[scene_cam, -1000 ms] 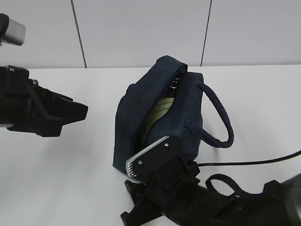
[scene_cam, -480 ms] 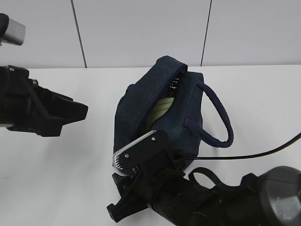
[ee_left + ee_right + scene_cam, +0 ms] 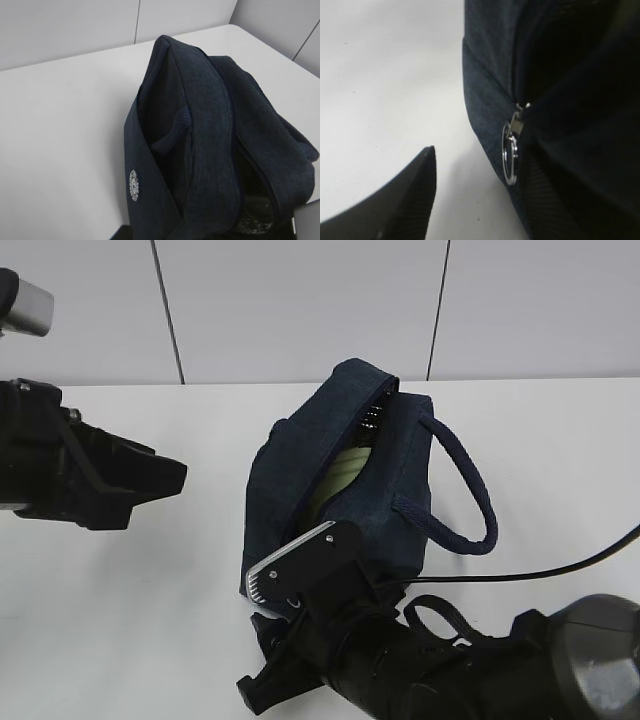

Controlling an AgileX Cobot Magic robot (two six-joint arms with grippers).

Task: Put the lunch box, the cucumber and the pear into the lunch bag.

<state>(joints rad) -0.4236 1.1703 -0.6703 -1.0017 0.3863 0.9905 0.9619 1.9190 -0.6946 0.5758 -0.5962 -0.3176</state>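
The navy lunch bag [image 3: 300,470] stands mid-table with its top gaping. The pale green lid of the lunch box [image 3: 338,478] shows inside it. The cucumber and the pear are hidden or out of view. My right gripper [image 3: 480,167] is open at the bag's near corner. Its left finger [image 3: 405,200] is over bare table and its right finger [image 3: 555,200] is against the bag, beside the metal ring pull [image 3: 510,155]. My left gripper [image 3: 150,478] hovers to the left of the bag, apart from it. The left wrist view shows the bag's side [image 3: 165,165] and just the tips of the jaws at the bottom edge.
The bag's loop handle [image 3: 470,490] hangs out to the right. My right arm [image 3: 420,670] fills the near edge of the white table [image 3: 150,620], with a black cable [image 3: 560,570] trailing right. A grey panelled wall [image 3: 300,300] stands behind.
My right arm has shifted left along the bag's near corner, then settled. The left arm and the bag have not moved.
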